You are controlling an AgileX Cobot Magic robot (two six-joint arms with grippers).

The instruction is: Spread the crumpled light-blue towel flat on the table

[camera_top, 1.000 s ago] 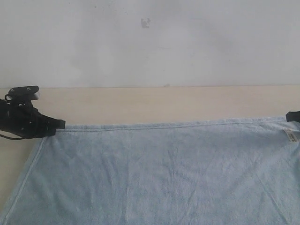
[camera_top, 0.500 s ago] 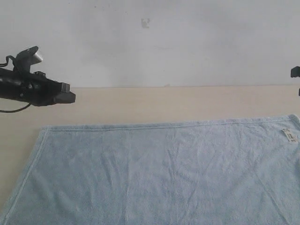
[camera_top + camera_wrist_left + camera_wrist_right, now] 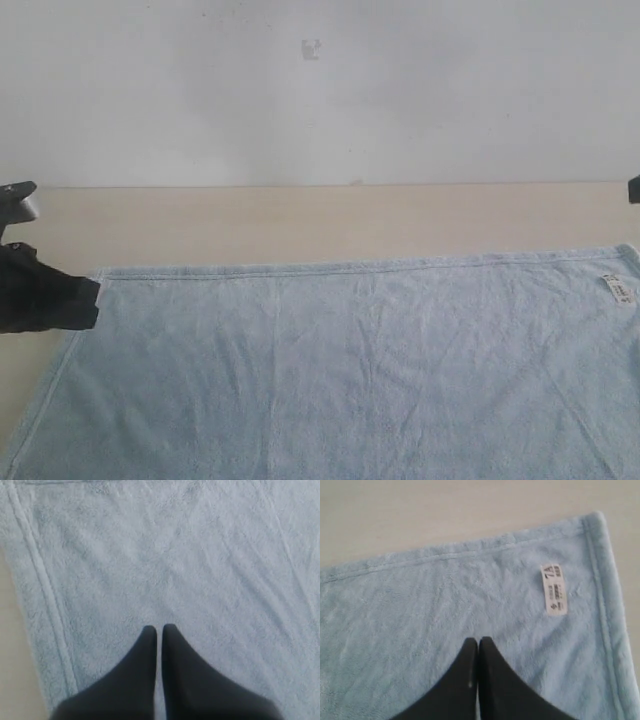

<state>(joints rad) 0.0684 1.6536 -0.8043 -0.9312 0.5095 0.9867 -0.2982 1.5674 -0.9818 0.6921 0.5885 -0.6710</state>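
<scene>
One large rectangular light-blue fluffy terry towel (image 3: 350, 370) lies spread flat on the one wide pale-beige matte table (image 3: 300, 220), its far hem running left to right and its near part out of view. One small white sewn tag (image 3: 554, 590) sits near the far-right corner; its largest print appears to read "7A", the finer lines too small to read. Two black grippers: the left gripper (image 3: 159, 629) over the towel just inside the left hem, the right gripper (image 3: 478, 641) over it near the tag — each with fingertips pressed together, gripping nothing.
</scene>
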